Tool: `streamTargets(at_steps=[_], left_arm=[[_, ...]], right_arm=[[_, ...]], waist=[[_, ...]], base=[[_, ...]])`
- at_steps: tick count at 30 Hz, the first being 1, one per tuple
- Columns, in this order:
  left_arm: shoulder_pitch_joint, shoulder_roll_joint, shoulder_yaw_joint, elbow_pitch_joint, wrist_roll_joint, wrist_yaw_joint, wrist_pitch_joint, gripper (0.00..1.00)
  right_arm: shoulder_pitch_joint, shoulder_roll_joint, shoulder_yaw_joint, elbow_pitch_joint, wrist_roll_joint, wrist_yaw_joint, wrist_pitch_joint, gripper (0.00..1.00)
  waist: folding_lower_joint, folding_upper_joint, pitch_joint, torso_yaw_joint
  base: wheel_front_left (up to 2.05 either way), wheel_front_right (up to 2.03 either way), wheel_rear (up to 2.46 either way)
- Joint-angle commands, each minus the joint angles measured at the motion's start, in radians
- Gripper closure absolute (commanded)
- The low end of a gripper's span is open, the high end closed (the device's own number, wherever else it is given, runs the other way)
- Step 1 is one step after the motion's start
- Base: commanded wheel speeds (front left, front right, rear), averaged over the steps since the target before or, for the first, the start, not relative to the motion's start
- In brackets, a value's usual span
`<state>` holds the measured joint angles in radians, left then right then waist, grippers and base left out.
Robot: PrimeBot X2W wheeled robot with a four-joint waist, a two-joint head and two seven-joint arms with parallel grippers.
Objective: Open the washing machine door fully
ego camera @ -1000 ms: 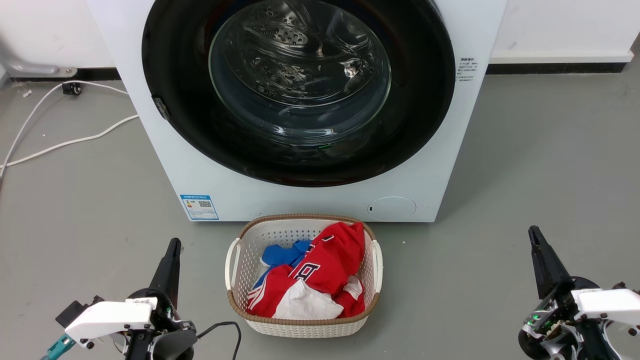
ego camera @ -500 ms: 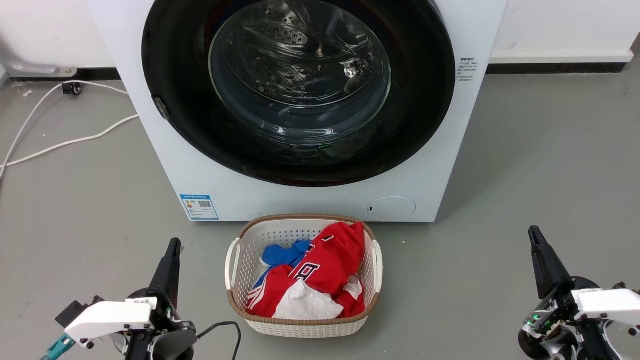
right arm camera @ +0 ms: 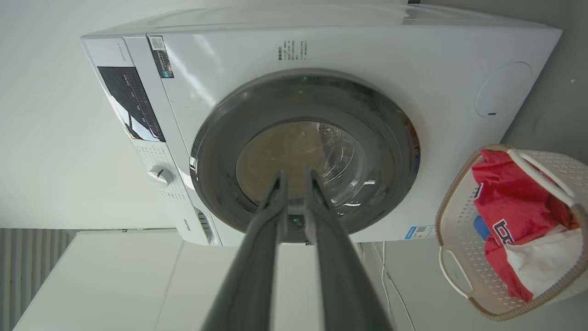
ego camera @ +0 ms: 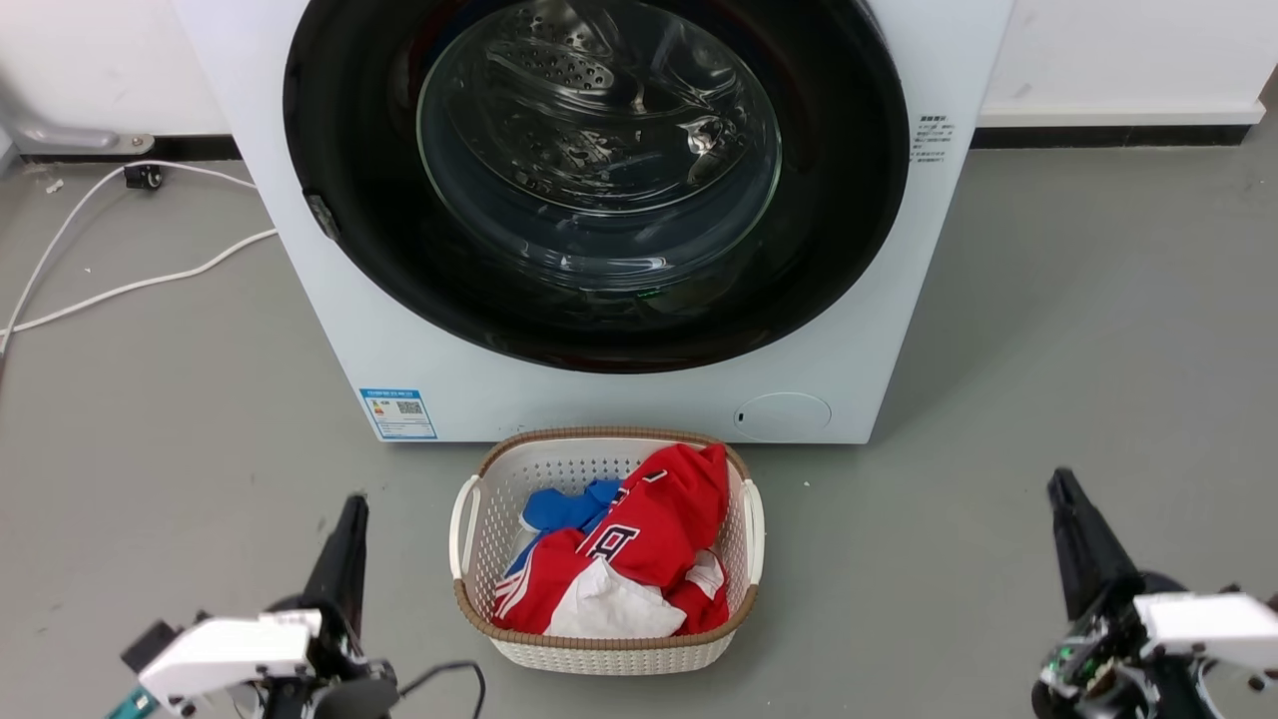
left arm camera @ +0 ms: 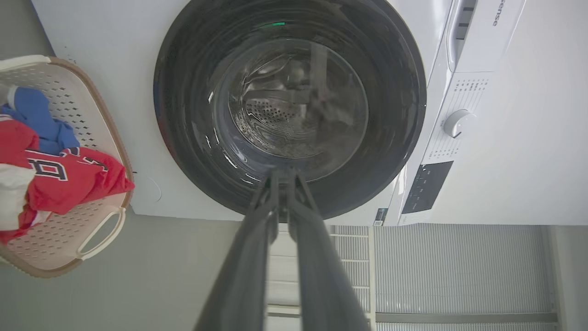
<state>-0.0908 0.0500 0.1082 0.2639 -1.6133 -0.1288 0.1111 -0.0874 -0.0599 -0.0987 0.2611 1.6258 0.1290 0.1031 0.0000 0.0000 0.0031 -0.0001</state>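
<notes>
The washing machine point(ego camera: 599, 404) is a white front-loader standing straight ahead on the grey floor. The washing machine door point(ego camera: 599, 180), a glossy black disc with a clear glass bowl, lies flat against its front, closed. My left gripper point(ego camera: 351, 504) hovers low at the left, well short of the machine, fingers slightly apart and empty. My right gripper point(ego camera: 1058, 481) hovers low at the right, also apart from it. In the left wrist view the gripper point(left arm camera: 282, 174) points at the door point(left arm camera: 289, 105) with a narrow gap between its tips. In the right wrist view the gripper point(right arm camera: 297, 174) shows a thin slit and holds nothing.
A white laundry basket point(ego camera: 604, 649) with red, blue and white clothes sits on the floor directly in front of the machine, between my arms. White cables point(ego camera: 130, 285) trail across the floor at the left. A small metal fitting point(ego camera: 319, 215) sits on the door's left rim.
Both grippers have sunk a little lower in the head view, drawing slightly back from the machine. The door, the basket and the camera have not moved.
</notes>
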Motion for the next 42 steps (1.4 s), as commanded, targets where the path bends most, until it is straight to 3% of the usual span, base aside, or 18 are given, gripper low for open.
streamTargets(at_steps=[1,11,16,35,42], left_arm=[[-0.001,0.0,-0.002,-0.002,0.001,0.0,-0.001,0.0],[0.0,0.003,-0.062,-0.027,0.038,0.0,-0.051,0.0],[-0.002,0.018,-0.088,-0.043,0.121,-0.001,-0.076,0.0],[0.008,0.033,-0.134,-0.102,0.573,0.001,-0.153,0.0],[0.005,0.055,-0.161,-0.112,0.724,0.007,-0.178,0.0]], right_arm=[[-0.001,0.0,0.0,-0.002,-0.001,0.0,-0.001,0.0],[0.022,0.0,0.031,-0.036,-0.052,0.0,-0.051,0.0],[0.03,-0.002,0.036,-0.061,-0.117,0.0,-0.074,0.0],[0.069,-0.006,0.047,-0.175,-0.637,0.001,-0.128,0.0],[0.085,-0.007,0.046,-0.205,-0.777,0.001,-0.132,0.0]], waist=[[0.0,0.0,0.0,0.0],[0.0,0.0,-0.003,0.002],[0.0,0.0,-0.006,0.003],[0.0,0.0,-0.013,0.004],[0.0,0.0,-0.017,0.004]], base=[[0.0,0.0,0.0],[0.0,0.0,0.0],[0.0,0.0,0.0],[0.0,0.0,0.0],[0.0,0.0,0.0]])
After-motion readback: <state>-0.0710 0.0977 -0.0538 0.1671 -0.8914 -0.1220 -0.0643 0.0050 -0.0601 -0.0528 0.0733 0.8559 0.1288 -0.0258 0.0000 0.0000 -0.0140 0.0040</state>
